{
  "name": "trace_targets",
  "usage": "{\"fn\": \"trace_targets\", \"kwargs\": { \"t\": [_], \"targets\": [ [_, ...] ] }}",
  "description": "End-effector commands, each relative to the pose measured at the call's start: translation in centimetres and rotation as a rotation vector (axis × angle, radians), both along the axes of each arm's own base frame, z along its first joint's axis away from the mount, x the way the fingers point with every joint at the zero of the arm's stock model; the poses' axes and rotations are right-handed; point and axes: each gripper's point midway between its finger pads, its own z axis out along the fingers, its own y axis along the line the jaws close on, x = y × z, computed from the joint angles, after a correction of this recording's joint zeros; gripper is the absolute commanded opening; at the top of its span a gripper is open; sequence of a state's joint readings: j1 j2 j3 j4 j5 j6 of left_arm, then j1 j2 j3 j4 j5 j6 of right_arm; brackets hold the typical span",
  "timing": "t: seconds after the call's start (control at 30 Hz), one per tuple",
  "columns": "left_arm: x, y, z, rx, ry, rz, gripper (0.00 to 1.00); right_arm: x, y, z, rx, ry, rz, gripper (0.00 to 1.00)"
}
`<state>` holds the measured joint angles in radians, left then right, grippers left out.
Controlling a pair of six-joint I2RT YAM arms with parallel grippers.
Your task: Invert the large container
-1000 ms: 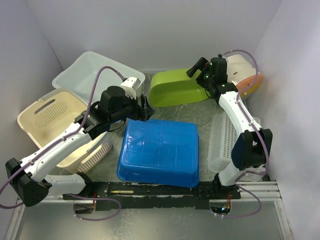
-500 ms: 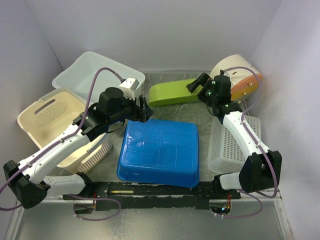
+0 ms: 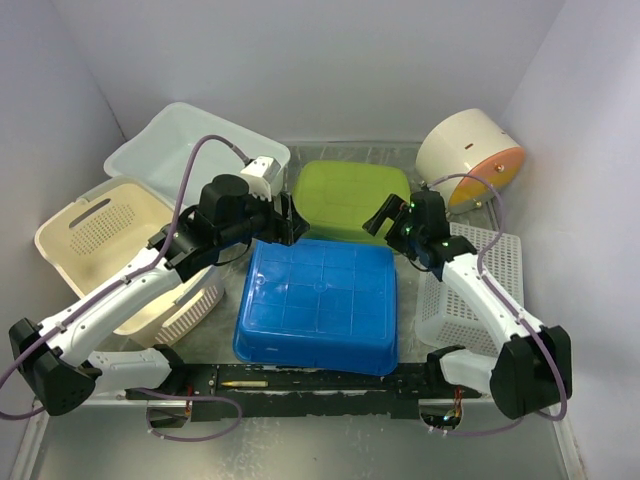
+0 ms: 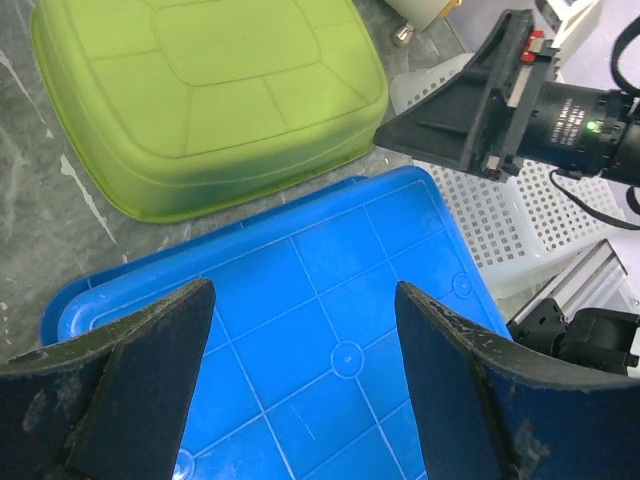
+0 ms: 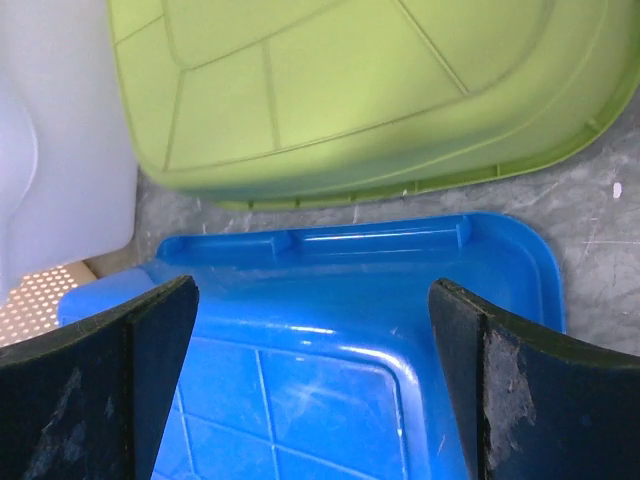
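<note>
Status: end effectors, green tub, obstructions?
Open, empty: left end effector, right end effector. Green tub upside down on table. Blue tub beside it, not blocking.

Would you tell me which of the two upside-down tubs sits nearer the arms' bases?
The blue tub, its gridded underside facing up; the green tub lies behind it, toward the back wall.

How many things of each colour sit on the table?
Blue plastic tub: 1
Green plastic tub: 1
Pale grey plastic tub: 1
Cream perforated plastic basket: 1
White mesh plastic basket: 1
Round cream drum, orange face: 1
Total: 6
A slotted pale wall beside the cream basket may be another.
</note>
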<state>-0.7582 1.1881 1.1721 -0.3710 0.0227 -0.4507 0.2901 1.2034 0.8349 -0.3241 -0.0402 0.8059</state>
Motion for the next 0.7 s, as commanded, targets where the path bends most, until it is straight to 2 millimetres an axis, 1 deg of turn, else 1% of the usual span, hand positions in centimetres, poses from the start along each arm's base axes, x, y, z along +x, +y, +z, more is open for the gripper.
{"fn": "trace_targets", "kwargs": {
  "t": [0.0, 0.07, 0.17, 0.27, 0.3, 0.33, 0.4, 0.43, 0.5, 0.6, 0.67],
  "targets": [
    [0.3, 0.1, 1.3, -0.023, -0.022, 0.011, 0.84, -0.2, -0.5, 3.2, -0.025, -0.08, 0.012, 1.0],
    [0.6, 0.4, 1.3, -0.011, -0.005, 0.044, 0.84, -0.2, 0.1, 4.5, -0.022, -0.123, 0.052, 1.0],
    [1.5, 1.4, 1.0, 0.018, 0.03, 0.138, 0.84, 0.1, 2.4, 6.1, -0.034, -0.184, 0.168, 1.0],
    [2.7, 2.9, 0.4, 0.052, 0.049, 0.249, 0.84, 0.7, 5.1, 6.0, -0.056, -0.199, 0.252, 1.0],
    [3.5, 3.6, 0.0, 0.062, 0.06, 0.29, 0.83, 1.2, 5.8, 5.4, -0.06, -0.188, 0.263, 1.0],
    [4.2, 4.2, -0.6, 0.07, 0.075, 0.317, 0.83, 1.9, 6.7, 5.5, -0.052, -0.191, 0.279, 1.0],
    [5.2, 5.3, -1.5, 0.078, 0.126, 0.35, 0.83, 3.4, 8.6, 4.2, -0.035, -0.15, 0.32, 1.0],
    [5.5, 5.7, -1.6, 0.083, 0.137, 0.361, 0.83, 3.9, 9.4, 3.6, -0.023, -0.132, 0.341, 1.0],
    [5.8, 7.2, -0.9, 0.107, 0.118, 0.414, 0.83, 4.4, 10.8, 1.7, -0.022, -0.075, 0.385, 1.0],
    [5.9, 10.2, 0.5, 0.156, 0.078, 0.509, 0.84, 4.5, 11.1, -1.3, -0.044, 0.02, 0.394, 1.0],
    [5.8, 11.8, 0.8, 0.177, 0.076, 0.539, 0.84, 4.6, 11.0, -2.4, -0.056, 0.057, 0.388, 1.0]
  ]
}}
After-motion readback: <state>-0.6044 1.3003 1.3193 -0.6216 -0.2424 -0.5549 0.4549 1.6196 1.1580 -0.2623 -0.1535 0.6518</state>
